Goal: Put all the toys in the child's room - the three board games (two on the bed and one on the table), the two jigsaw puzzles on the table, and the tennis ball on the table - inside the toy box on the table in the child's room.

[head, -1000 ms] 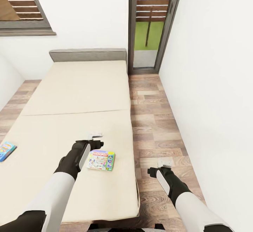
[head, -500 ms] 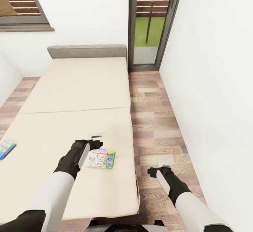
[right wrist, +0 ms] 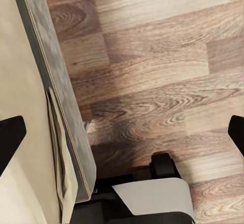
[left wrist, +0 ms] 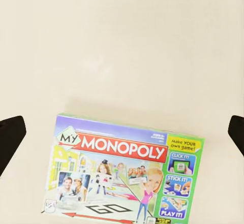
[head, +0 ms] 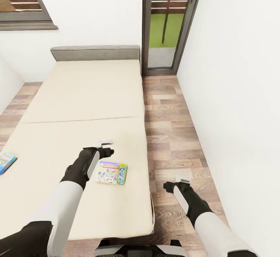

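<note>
Your head view looks forward and down over the bed point(head: 85, 105). Your left wrist view faces its mattress closely; your right wrist view faces the floor point(right wrist: 168, 71) beside it.

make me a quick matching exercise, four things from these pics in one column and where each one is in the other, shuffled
Things:
1. My Monopoly box
2. blue board game
3. left tool
4. right tool

Places:
A. over the wood floor beside the bed
B. at the mattress's far left edge
C. over the mattress, just beyond the Monopoly box
D. flat on the mattress near its right edge

Pairs: 1-D, 2-B, 3-C, 4-A
</note>
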Tool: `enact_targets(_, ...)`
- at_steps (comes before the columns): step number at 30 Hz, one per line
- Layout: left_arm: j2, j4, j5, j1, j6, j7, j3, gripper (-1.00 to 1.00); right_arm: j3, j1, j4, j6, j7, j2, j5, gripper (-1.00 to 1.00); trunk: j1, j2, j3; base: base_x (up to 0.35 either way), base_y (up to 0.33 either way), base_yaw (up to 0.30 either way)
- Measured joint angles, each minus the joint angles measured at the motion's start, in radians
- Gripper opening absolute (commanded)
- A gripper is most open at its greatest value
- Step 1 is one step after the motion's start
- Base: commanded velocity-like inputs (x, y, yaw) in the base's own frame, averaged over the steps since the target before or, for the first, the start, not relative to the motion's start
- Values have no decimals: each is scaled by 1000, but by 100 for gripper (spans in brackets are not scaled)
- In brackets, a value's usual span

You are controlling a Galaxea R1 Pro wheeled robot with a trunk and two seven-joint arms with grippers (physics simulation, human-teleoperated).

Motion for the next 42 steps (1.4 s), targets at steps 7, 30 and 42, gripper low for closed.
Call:
enact_targets(7, -3, 14, 0, -41, -8, 0, 1, 100, -1, 6, -187, 77, 1, -2, -3, 100, 0, 0, -11, 0, 0, 0)
enact_targets(30, -10, 135, 0, -87, -135, 4, 1, 100, -17, 7, -275, 128, 2, -10, -3, 100, 0, 0, -49, 0, 0, 0)
enact_targets(42, -6, 190, 4, -87, -191, 4, 1, 100, -17, 7, -305, 128, 15, -37, -5, 100, 0, 0, -68, 0, 0, 0)
